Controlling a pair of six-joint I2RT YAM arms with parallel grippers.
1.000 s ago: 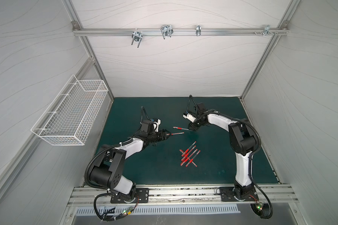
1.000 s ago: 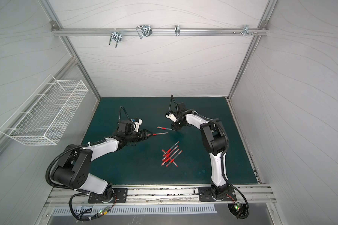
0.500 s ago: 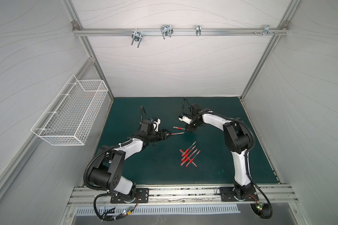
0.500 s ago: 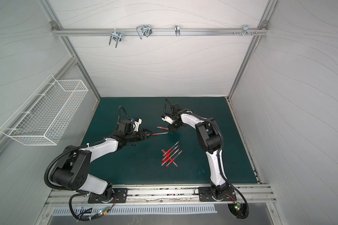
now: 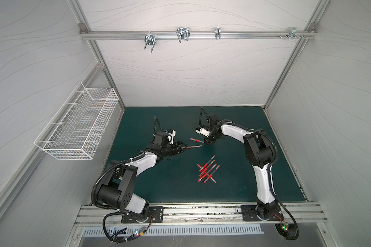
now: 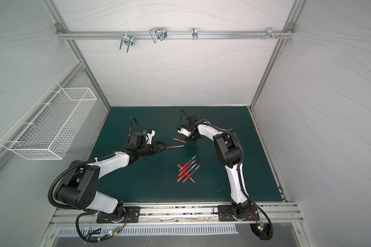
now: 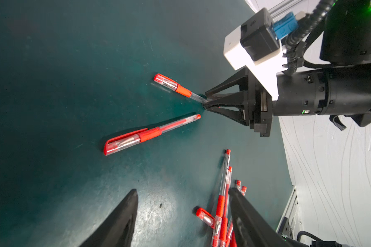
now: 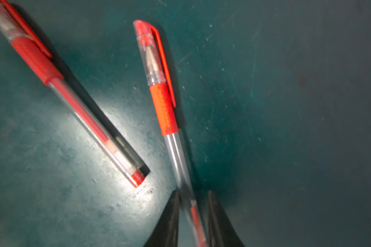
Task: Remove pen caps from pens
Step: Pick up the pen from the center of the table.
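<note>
Right gripper (image 7: pixel 206 103) jaws narrow on clear barrel of capped pen (image 8: pixel 177 154), flat on mat (image 8: pixel 287 107) — seemingly pinched, view blurred. Left gripper (image 7: pixel 182 190) wide, empty. Pen light, stiff, slick — hold ribbed band (image 8: pixel 164 109), pull cap (image 8: pixel 151 53).

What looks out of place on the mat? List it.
Nothing spilled or broken. The pile is untidy: one pen lies crosswise to the rest. The right gripper grips a capped pen near its plug end.
</note>
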